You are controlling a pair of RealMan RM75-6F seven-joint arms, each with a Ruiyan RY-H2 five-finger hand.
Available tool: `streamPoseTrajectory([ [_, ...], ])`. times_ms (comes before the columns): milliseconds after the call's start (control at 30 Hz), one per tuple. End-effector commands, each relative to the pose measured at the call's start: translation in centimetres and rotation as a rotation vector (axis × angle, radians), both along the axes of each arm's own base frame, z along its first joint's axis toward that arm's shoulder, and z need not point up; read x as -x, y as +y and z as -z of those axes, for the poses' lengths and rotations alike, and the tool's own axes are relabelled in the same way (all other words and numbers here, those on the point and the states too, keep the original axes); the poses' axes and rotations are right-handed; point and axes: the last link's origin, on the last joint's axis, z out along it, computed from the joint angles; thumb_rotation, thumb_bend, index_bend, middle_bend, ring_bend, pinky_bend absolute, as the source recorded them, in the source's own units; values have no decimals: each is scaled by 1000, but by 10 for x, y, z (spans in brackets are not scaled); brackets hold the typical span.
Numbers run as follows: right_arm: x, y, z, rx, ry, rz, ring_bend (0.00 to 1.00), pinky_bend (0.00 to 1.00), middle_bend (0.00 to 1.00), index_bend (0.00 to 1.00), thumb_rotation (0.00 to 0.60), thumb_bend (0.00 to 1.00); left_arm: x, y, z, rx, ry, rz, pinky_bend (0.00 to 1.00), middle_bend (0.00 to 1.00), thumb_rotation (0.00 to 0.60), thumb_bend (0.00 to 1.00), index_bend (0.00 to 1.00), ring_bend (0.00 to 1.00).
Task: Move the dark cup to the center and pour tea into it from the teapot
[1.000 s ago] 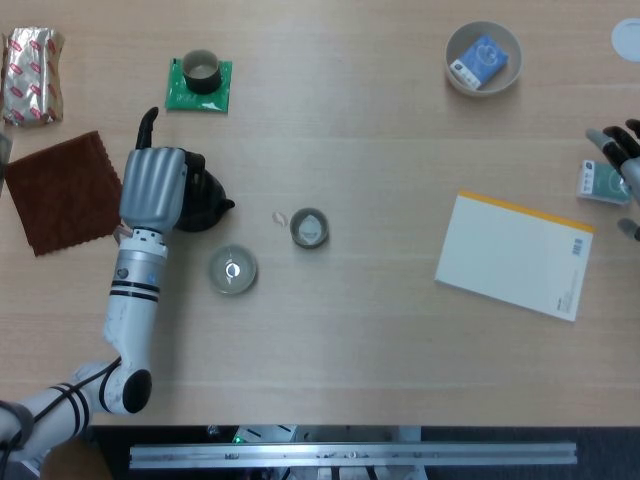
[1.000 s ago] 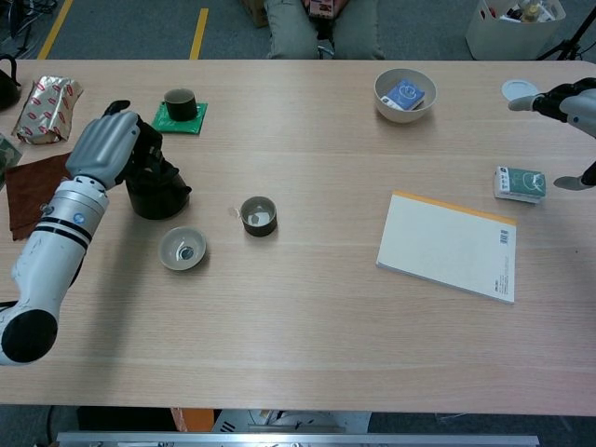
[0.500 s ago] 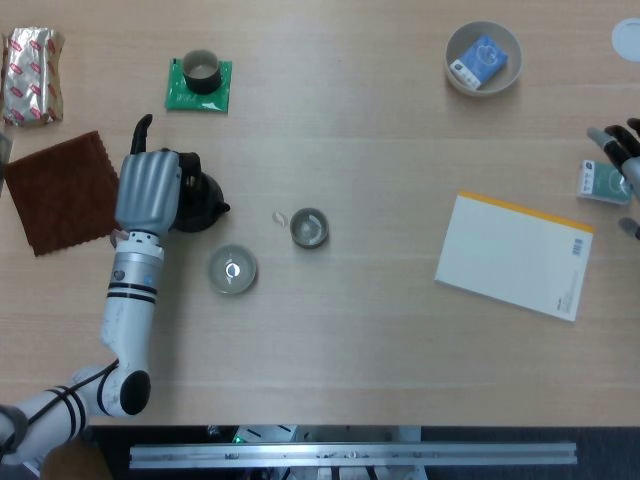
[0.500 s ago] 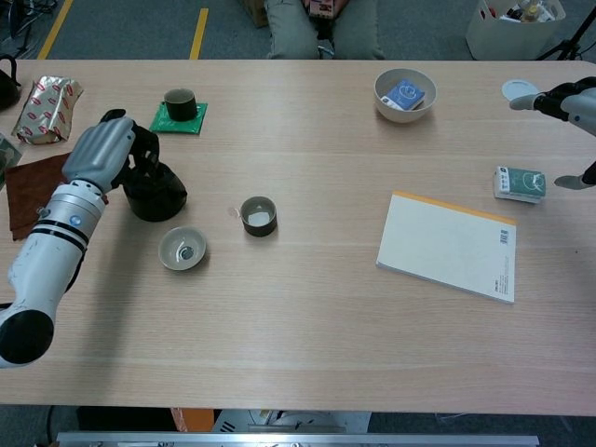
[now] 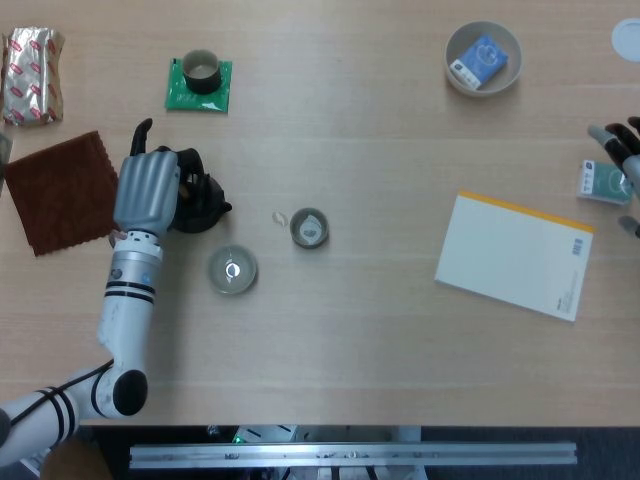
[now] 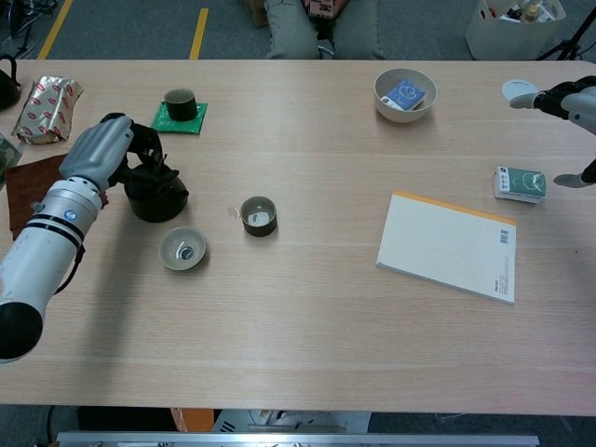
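Table point(image 5: 380, 330): left hand point(image 5: 146, 190) (curled) grips teapot point(image 5: 200, 203).

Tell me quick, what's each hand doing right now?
Left hand: fingers curled around the teapot, holding it.
Right hand: at the table's far edge, fingers apart, holding nothing.

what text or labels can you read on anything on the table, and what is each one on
No text is legible in either view.
Notepad: barcode on its corner, digits too small to read.
Blue box in the bowl: white logo, blurred.
Green box: white print, too small.
Foil packet: red markings, unreadable.
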Motion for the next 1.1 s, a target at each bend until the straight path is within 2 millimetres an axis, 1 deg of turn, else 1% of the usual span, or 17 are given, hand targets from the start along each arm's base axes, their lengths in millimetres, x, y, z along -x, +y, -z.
streamPoseTrajectory([
  [33, 0, 0, 0, 0, -1, 0, 0, 0, 105, 0, 600, 196, 0, 0, -3, 10, 2, -7, 56, 612, 415, 224, 534, 440],
  [167, 0, -1, 0, 0, -3, 0, 0, 0, 105, 0, 600, 196, -1, -1, -5, 21, 5, -11, 56, 575, 402, 224, 467, 422],
  [233, 0, -1, 0, 0, -5, 0, 0, 0, 105, 0, 600, 197, -2, -1, -6, 26, 3, -12, 56, 547, 396, 223, 431, 393],
  [333, -1, -1, -1, 5, -9, 1, 0, 0, 106, 0, 600, 197, -3, -2, -9, 30, -5, -9, 56, 467, 391, 223, 400, 318],
  [467, -1, -1, -3, 13, -17, 3, 0, 0, 105, 0, 600, 196, -6, -3, -13, 32, -13, 8, 56, 331, 389, 224, 316, 198],
  [533, -1, -1, -4, 16, -21, 5, 0, 0, 105, 0, 600, 197, -7, -4, -16, 33, -17, 17, 56, 289, 389, 224, 288, 166],
  [667, 1, 0, -7, 32, -36, 16, 0, 0, 105, 0, 600, 197, -12, -6, -23, 27, -20, 55, 56, 262, 386, 224, 275, 148],
  [833, 7, 3, -14, 57, -59, 43, 0, 0, 105, 0, 600, 197, -15, -11, -36, 8, -16, 104, 56, 260, 396, 223, 273, 144],
  [933, 12, 7, -20, 80, -75, 64, 0, 0, 105, 0, 600, 197, -13, -18, -48, 3, 7, 136, 56, 260, 491, 223, 274, 144],
  [1000, 15, 10, -23, 95, -86, 70, 0, 0, 105, 0, 600, 197, -10, -23, -57, -5, 40, 151, 56, 260, 524, 224, 277, 144],
  [1100, 19, 15, -27, 122, -96, 61, 0, 0, 105, 0, 600, 197, -5, -30, -70, -31, 86, 173, 56, 260, 592, 223, 287, 144],
])
